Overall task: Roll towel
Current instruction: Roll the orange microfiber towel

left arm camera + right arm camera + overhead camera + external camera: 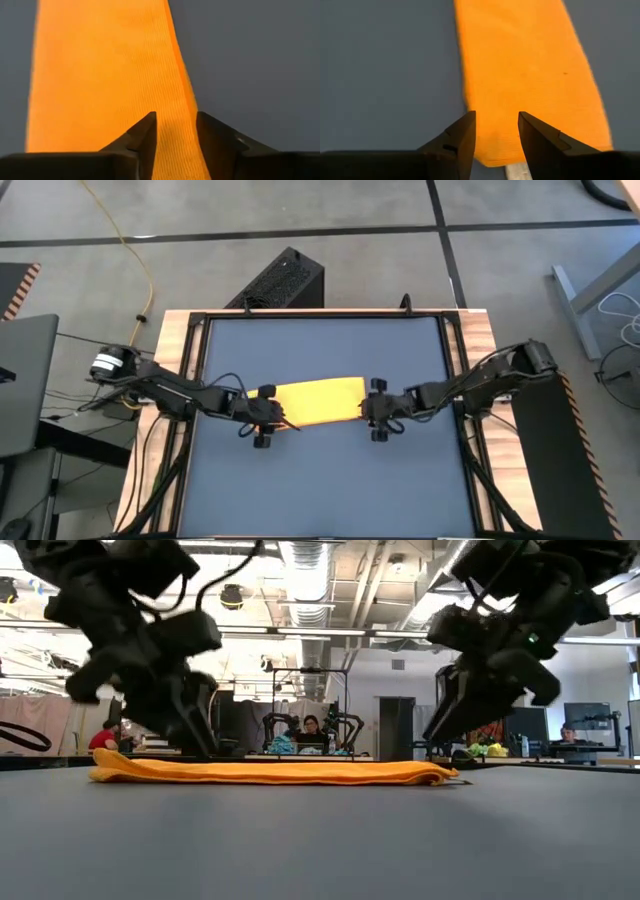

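Note:
The yellow-orange towel [318, 400] lies flat on the dark mat as a long folded strip, running from the table's left to its right; the low view shows it as a low band [270, 772]. My left gripper [176, 125] is open over the strip's left end [275, 418], slanting down, with the towel's long edge between its fingers. My right gripper [496, 125] is open over the right end [368, 412], where a small white tag [514, 172] sticks out. My left gripper's open fingers [145, 135] stand low over the towel's left end; I cannot tell whether they touch the cloth. My right gripper's open fingers [462, 135] stand low over the right end's corner; whether they touch it I cannot tell either.
The mat [320, 480] has free room toward the near and far edges. Wooden side boards and dark rails [455, 350] frame the table. A black box [280, 280] stands beyond the far edge. People sit in the room behind [310, 730].

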